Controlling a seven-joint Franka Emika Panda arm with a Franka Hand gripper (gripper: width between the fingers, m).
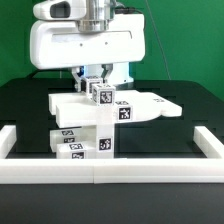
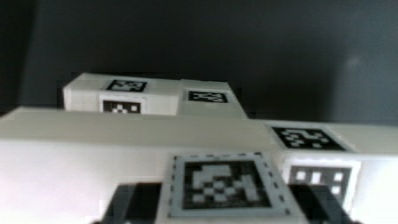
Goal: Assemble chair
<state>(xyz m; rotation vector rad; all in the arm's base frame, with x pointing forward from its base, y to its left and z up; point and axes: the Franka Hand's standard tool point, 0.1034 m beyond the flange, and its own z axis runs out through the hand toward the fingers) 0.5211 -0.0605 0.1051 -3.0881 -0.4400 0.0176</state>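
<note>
One gripper hanging over stacked chair parts.
Closing around a small tagged cube atop the white stack, standing mid-table just behind the near border rail.

Partly built white plastic chair lies on its front mid-bench: stacked blocky parts with black-and-white square tags, a flat panel jutting toward the exterior view's right.

The exterior view is facing the arm head-on across the table; the wrist view is looking close at the chair, which both are sharing.
</note>
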